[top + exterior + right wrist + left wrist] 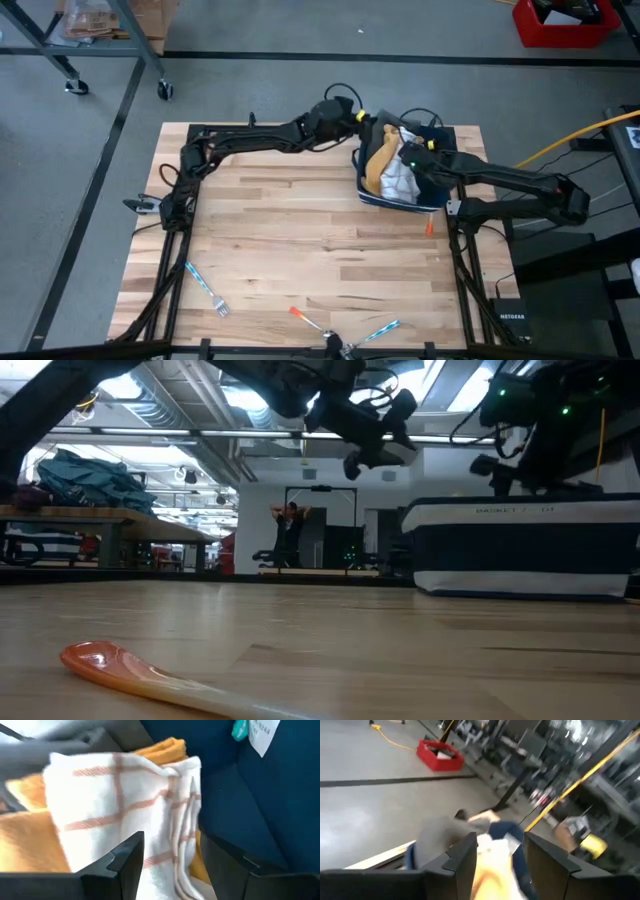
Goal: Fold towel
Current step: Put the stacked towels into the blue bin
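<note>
Both pincers, left and right, hang released over the blue basket of towels.

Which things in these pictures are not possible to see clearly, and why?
- Basket contents, high view: both arms cover the basket's edges.
- Left gripper, left wrist view: blurred, so any contact is unclear.
- White checked towel, right wrist view: cut off by the edge.
- Utensils, high view: too small.

One camera looks straight down on the pale wooden plank worktop; another skims level across it. Both wrist cameras sit close over the dark blue fabric basket, shared with both.
</note>
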